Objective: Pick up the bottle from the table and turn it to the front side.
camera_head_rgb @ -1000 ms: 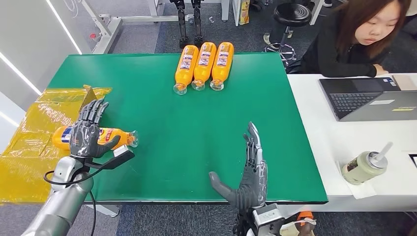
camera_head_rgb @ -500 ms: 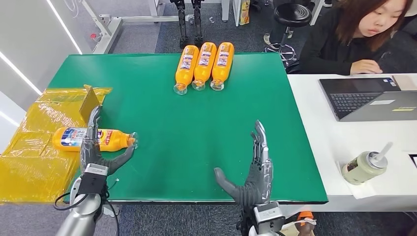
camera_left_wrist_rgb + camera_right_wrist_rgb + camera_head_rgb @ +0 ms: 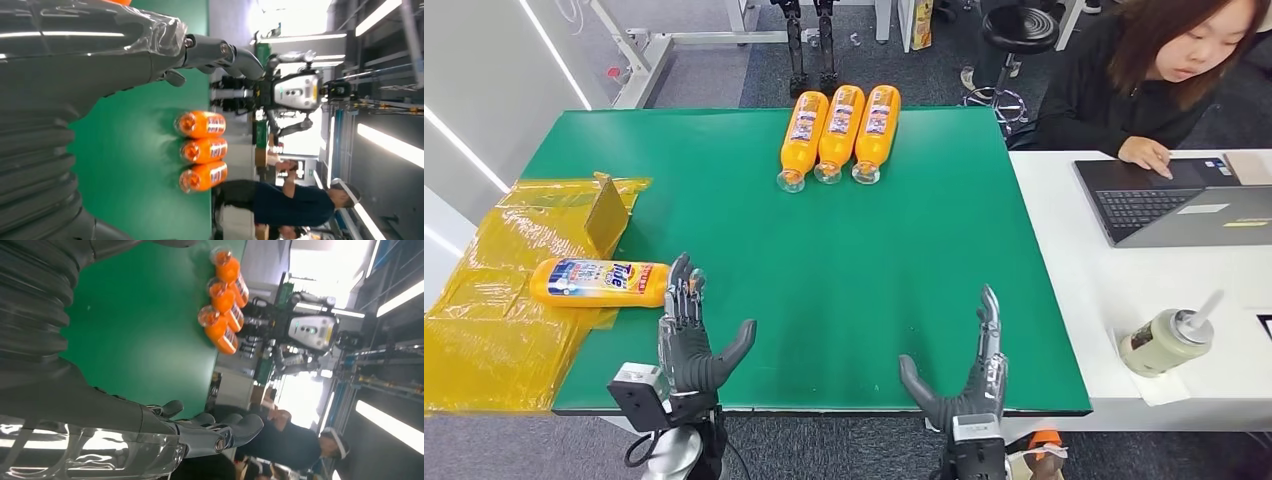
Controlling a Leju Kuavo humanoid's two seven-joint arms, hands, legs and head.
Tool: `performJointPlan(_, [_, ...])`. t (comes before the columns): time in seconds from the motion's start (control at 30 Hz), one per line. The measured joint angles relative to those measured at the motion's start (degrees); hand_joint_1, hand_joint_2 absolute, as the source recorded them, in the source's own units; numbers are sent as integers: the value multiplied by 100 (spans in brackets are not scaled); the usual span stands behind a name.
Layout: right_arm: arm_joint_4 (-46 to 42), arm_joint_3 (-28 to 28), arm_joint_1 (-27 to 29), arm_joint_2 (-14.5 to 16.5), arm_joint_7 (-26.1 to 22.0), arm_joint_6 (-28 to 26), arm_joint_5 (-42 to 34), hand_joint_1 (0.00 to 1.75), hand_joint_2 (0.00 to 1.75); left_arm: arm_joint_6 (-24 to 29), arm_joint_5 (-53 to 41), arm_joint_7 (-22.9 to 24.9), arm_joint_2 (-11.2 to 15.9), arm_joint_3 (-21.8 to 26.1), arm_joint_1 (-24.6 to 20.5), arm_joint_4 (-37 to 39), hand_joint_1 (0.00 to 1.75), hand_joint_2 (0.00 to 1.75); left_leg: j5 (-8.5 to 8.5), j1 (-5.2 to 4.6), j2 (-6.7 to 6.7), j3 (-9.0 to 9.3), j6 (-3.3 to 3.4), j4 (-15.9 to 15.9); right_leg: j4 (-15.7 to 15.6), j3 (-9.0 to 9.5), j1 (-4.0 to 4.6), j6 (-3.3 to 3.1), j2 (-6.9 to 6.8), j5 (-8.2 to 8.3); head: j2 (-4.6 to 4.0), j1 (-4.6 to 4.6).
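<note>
Head view: an orange bottle (image 3: pixel 599 282) is seen lying on its side at the left edge of the green table (image 3: pixel 824 250), partly on yellow plastic sheeting (image 3: pixel 494 300); its blue and white label is turned up and appears to read "Tide". Three more orange bottles (image 3: pixel 839 132) are laid side by side at the far edge, their labels too small to be read. The left hand (image 3: pixel 689 335) is held just beside the lying bottle's cap end, fingers spread, nothing gripped. The right hand (image 3: pixel 969 375) is raised near the front edge, fingers wide, empty.

Left wrist view: the three orange bottles (image 3: pixel 201 151) are shown beyond the extended fingers (image 3: pixel 220 52).

Right wrist view: straightened fingers (image 3: pixel 220 432) are shown with nothing in them.
</note>
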Motion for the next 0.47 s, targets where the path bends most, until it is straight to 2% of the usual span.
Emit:
performJointPlan(0.07, [-224, -209, 204, 2, 39, 27, 122, 0, 175, 159, -143, 0, -7, -99, 64, -130, 0, 175, 0, 0, 0, 0, 0, -1, 1, 0, 0, -1, -1, 0, 0, 0])
performJointPlan(0.23, [-845, -579, 609, 34, 153, 376, 154, 0, 175, 156, -243, 0, -5, -290, 160, -598, 0, 175, -1, 1, 1, -1, -2, -1, 1, 0, 1, -1, 0, -1, 0, 0])
performJointPlan(0.47, [-1157, -910, 714, 227, 155, 750, 199, 0, 175, 104, -371, 0, -4, -443, 192, -984, 0, 175, 0, 1, 4, 2, -1, -1, 1, 3, 1, -1, 1, 0, 0, 0])
